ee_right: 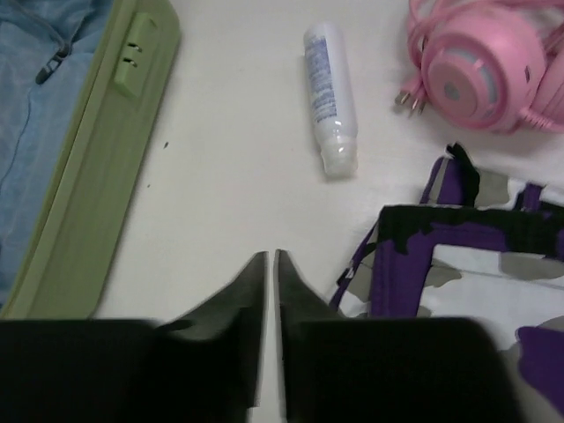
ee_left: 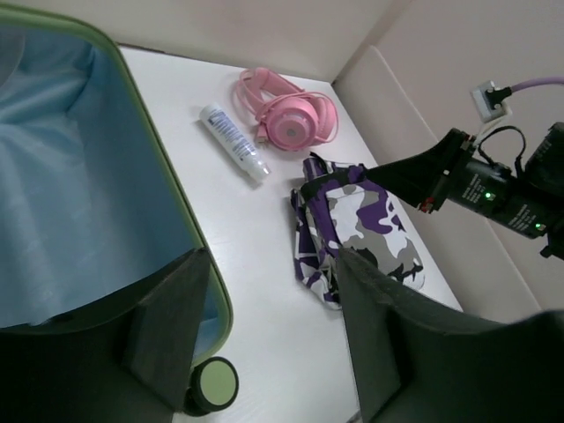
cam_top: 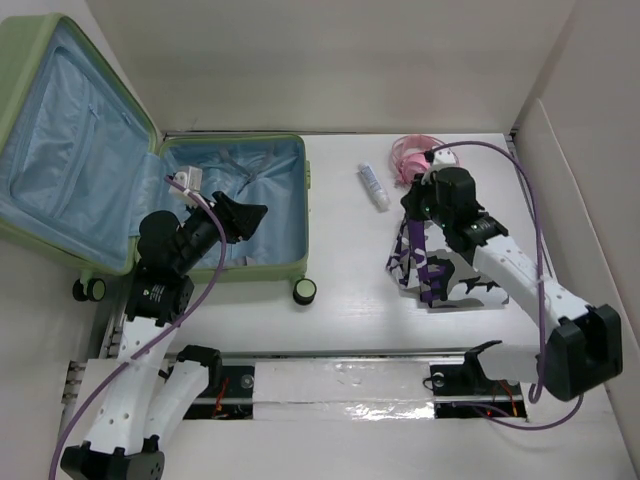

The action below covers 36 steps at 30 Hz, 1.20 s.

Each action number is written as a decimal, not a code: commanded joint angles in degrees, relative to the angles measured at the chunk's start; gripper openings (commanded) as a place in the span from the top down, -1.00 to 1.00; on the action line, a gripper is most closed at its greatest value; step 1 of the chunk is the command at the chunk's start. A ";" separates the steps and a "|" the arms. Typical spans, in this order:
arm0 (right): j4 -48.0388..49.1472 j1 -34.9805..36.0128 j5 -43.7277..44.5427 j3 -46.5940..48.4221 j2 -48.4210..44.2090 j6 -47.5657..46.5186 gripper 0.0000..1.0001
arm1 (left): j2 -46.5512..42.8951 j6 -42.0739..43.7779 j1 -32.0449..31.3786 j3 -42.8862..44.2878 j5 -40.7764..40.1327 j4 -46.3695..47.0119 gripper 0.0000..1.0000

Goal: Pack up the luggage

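While the pale green suitcase [cam_top: 306,215] lies open at the left of the table [cam_top: 340,260], its lid propped up toward the far left corner and its blue-lined lower half flat on the surface, I have the left gripper [cam_top: 254,214] hanging over that lower half, its fingers [ee_left: 167,335] spread wide with nothing between them. From the left wrist camera I see the suitcase's green rim [ee_left: 172,181] running down the left of the picture, with a black-and-cream wheel [ee_left: 214,383] below it at the near corner. To the right of the suitcase, well apart from it, three loose things lie on the white tabletop. A white bottle [cam_top: 375,187] rests on its side, pink headphones [cam_top: 410,155] sit just beyond and to the right of it near the back wall, and a purple, white and black camouflage garment [cam_top: 445,282] lies nearer to me. The right gripper [ee_right: 269,257] is tilted down above the left edge of the garment, its two fingers pressed together so that only a thin slit shows, and I see nothing caught in that slit. The garment's edge lies below the fingers, to their right. Cloth and fingers do not touch. Seen from above, the garment lies flat on the table, below the gripper.
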 commanded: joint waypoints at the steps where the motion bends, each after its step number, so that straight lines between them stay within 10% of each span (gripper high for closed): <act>1: 2.58 -1.60 -1.41 5.32 4.60 -0.18 1.00 | -0.35 3.43 -0.09 2.11 -3.32 -1.01 0.04; 6: 2.41 -3.72 -3.43 9.55 12.34 -1.49 0.77 | -1.40 5.72 -1.93 0.09 -5.07 -0.14 1.00; 9: 2.84 -5.03 -3.87 13.06 18.05 -2.55 -0.04 | -1.93 5.99 -1.93 -1.93 -7.36 0.56 1.00; 12: 1.88 -5.03 -3.61 18.58 24.73 -3.61 -0.34 | -1.23 6.95 -1.93 -2.37 -9.03 0.22 0.72; 16: -2.42 -5.56 -5.36 27.12 34.22 -3.96 -0.34 | -1.22 8.09 -1.93 -2.02 -10.70 0.13 0.09; 29: -8.05 -4.87 -6.51 43.03 55.94 -2.55 -0.33 | -3.07 8.71 -1.93 -2.02 -10.18 0.04 0.07; 31: -7.09 -4.86 -6.07 43.04 57.08 -2.20 -0.12 | -3.33 8.71 -1.93 -2.28 -10.09 0.04 0.07; 33: -5.77 -4.24 -5.98 41.99 56.83 -2.20 0.53 | -3.33 8.71 -1.93 -2.28 -10.27 0.13 0.07; 36: 0.63 -3.72 -7.21 37.62 52.27 -1.07 0.64 | -3.25 8.71 -1.93 -2.28 -10.00 0.21 0.07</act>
